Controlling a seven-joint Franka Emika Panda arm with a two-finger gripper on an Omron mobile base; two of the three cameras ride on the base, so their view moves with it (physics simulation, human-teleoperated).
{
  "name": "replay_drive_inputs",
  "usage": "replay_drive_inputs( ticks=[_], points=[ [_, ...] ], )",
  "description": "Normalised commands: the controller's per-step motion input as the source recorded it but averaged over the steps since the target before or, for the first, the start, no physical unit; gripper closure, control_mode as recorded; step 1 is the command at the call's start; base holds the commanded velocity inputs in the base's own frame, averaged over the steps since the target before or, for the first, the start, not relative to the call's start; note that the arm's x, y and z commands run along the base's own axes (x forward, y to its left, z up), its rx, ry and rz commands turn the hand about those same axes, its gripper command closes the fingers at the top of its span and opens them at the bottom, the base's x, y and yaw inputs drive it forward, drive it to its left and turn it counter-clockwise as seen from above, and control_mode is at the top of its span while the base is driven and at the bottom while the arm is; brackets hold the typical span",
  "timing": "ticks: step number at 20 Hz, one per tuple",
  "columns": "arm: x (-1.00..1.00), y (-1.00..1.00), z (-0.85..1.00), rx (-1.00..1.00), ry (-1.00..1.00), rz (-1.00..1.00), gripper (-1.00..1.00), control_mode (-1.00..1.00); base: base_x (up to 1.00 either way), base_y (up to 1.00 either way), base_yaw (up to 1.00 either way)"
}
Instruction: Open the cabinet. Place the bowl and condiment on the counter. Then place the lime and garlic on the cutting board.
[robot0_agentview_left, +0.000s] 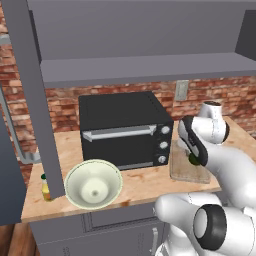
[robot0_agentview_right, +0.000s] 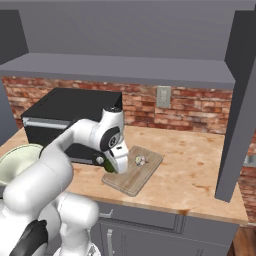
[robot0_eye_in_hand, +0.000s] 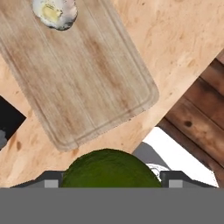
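The cabinet (robot0_agentview_left: 140, 70) hangs above with both doors swung open. On the counter (robot0_agentview_left: 145, 182) stand the cream bowl (robot0_agentview_left: 93, 185) and, behind the left door, the yellow condiment (robot0_agentview_left: 45, 187). My gripper (robot0_agentview_left: 195, 159) is shut on the dark green lime (robot0_eye_in_hand: 109, 168) and holds it just above the near part of the cutting board (robot0_agentview_right: 135, 175). The pale garlic (robot0_agentview_right: 140, 160) lies on the board's far half, apart from the lime. In the hand view the garlic (robot0_eye_in_hand: 54, 12) is at the top and the cutting board (robot0_eye_in_hand: 78, 78) spreads below it.
A black toaster oven (robot0_agentview_left: 125, 130) stands on the counter left of the board. The open left door (robot0_agentview_left: 30, 100) and right door (robot0_agentview_right: 240, 125) jut out over the counter's ends. Brick wall with an outlet (robot0_agentview_right: 163, 96) lies behind. Bare counter (robot0_agentview_right: 200, 170) extends right of the board.
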Motion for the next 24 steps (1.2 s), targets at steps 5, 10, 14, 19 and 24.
replay_drive_inputs(
  ticks=[5,10,14,19,24],
  points=[
    [0.01,-0.26,-0.18,0.00,0.00,0.04,1.00,-1.00,0.00,0.00,0.00],
    [0.02,-0.15,-0.12,0.00,0.00,0.01,1.00,-1.00,0.00,0.00,0.00],
    [0.11,-0.04,-0.12,0.00,0.00,0.00,1.00,-1.00,0.00,0.00,0.00],
    [0.26,0.00,-0.16,-0.02,0.00,0.00,1.00,-1.00,0.00,0.00,0.00],
    [0.14,-0.07,-0.14,0.00,0.00,0.01,1.00,-1.00,0.00,0.00,0.00]
  ],
)
